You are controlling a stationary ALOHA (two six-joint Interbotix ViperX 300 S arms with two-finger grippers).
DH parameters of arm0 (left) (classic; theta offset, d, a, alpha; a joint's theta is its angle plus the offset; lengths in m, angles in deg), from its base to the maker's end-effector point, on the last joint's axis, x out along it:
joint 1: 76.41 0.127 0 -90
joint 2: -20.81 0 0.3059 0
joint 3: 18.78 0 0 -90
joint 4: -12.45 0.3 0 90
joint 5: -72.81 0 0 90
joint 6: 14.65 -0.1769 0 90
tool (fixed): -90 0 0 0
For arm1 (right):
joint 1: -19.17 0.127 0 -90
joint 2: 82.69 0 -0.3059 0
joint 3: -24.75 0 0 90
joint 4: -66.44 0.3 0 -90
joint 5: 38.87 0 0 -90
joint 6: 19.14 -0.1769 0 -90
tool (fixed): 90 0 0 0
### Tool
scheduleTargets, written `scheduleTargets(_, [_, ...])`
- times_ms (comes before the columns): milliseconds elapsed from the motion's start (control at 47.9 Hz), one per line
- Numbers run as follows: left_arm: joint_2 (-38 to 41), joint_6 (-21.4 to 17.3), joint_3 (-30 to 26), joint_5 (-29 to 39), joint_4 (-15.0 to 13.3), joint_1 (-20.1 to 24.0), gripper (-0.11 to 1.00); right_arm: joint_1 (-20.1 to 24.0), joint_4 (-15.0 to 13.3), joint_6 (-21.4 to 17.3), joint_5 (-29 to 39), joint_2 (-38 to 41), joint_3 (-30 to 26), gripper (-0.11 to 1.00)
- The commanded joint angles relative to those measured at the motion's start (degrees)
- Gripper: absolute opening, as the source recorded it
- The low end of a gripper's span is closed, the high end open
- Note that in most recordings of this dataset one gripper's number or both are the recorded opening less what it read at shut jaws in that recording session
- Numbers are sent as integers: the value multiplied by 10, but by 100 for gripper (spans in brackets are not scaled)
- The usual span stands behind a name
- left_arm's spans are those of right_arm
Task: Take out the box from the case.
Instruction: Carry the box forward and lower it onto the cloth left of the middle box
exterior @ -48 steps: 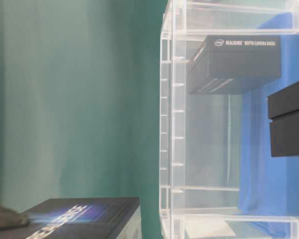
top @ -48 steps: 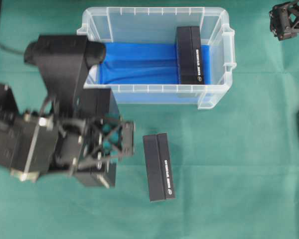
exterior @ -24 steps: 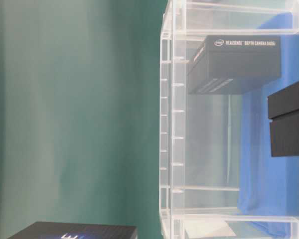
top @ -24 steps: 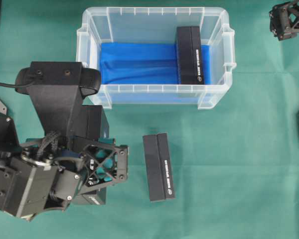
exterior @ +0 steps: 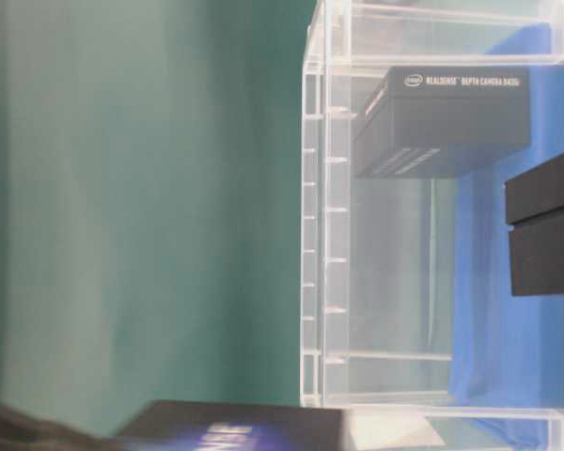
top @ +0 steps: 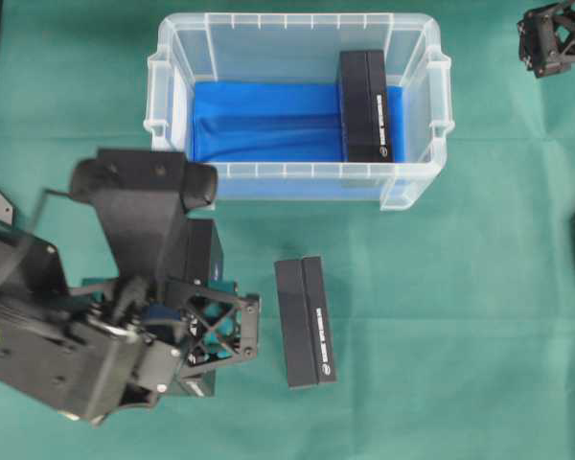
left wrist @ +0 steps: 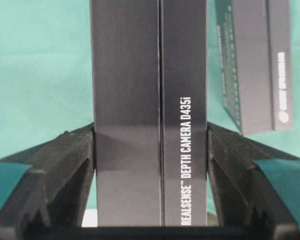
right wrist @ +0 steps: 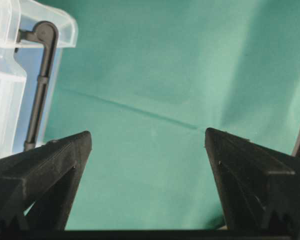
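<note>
**What we cannot make out**

From overhead, the left arm hides most of the box (top: 199,278) held in the left gripper (top: 216,331). We see the right gripper (top: 556,38) cut off at the frame's corner. At table level, a blurred box (exterior: 235,427) is cropped by the bottom edge.

Green cloth-covered table (top: 479,316), faint creases, soft even light
</note>
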Motion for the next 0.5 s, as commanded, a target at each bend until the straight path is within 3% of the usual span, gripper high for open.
scheduleTargets(0, [-15, 6, 22, -19, 1, -2, 61, 1, 0, 2, -2, -5, -4, 91])
scheduleTargets(188, [-27, 44, 120, -87, -2, -4, 61, 1, -1, 2, -1, -5, -4, 91])
scheduleTargets(481, [-14, 88, 256, -267, -2, -4, 61, 2, 0, 2, 9, -4, -4, 91])
